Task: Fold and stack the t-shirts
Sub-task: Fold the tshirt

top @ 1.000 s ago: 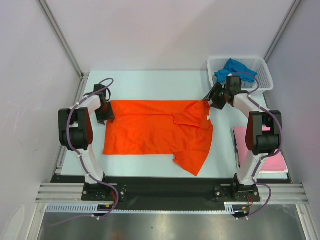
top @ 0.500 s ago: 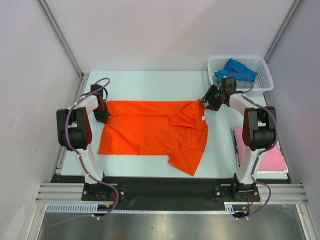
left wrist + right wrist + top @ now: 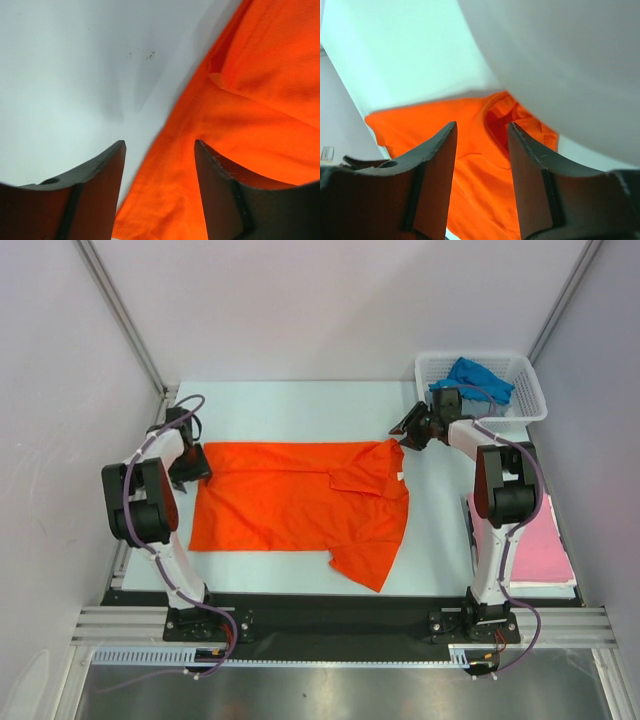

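The orange-red t-shirt (image 3: 300,495) lies spread flat across the middle of the table, with one sleeve reaching toward the front edge. It also shows in the left wrist view (image 3: 250,100) and the right wrist view (image 3: 475,170). My left gripper (image 3: 193,466) (image 3: 160,145) is at the shirt's left back corner, jaws apart, with cloth showing between them. My right gripper (image 3: 404,432) (image 3: 481,124) is at the shirt's right back corner near the collar, jaws apart. The blue t-shirt (image 3: 470,378) lies bunched in the basket. The pink t-shirt (image 3: 540,550) lies folded at the right front.
The white mesh basket (image 3: 530,405) stands at the back right corner, just behind my right arm. White walls close in the table at the left, back and right. A black rail runs along the front edge.
Both grippers have moved to the left. The orange-red shirt has shifted left with them and lies flatter.
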Tool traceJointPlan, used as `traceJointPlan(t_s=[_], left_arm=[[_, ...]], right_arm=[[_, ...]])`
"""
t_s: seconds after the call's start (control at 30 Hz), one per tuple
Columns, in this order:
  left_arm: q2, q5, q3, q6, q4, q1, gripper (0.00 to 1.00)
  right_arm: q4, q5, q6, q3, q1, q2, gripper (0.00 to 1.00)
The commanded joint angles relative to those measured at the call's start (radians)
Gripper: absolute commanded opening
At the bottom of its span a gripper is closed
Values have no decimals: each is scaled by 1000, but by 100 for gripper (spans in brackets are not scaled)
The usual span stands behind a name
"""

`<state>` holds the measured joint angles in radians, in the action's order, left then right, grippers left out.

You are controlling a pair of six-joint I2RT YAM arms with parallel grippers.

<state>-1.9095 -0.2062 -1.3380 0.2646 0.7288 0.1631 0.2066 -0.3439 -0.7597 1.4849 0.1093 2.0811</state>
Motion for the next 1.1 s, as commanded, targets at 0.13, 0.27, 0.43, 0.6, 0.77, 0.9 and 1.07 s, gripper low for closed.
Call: traceJointPlan(t_s=[0.13,0.27,0.43,0.6,0.77,0.9,1.07], left_arm=[[53,235,-167,48,-68,0,46],[-75,352,-271,102,-91,0,39],[-174,427,-357,140,-100,0,38],[-227,467,-374,173,-108,0,38],[-247,464,-357,170,-120,0,38],[-255,455,-352,162,-120,0,38],[-270,438,-359,156,-112,1,38]], right_arm=[[-24,54,-136,81,3,57,49],[-6,59,-187,109,13,82,40],[25,95,-188,83,17,62,41],[89,149,-165,120,27,82,42],[126,215,-112,146,55,89,42],[136,244,-107,143,70,92,41],[155,272,-92,182,84,129,32]])
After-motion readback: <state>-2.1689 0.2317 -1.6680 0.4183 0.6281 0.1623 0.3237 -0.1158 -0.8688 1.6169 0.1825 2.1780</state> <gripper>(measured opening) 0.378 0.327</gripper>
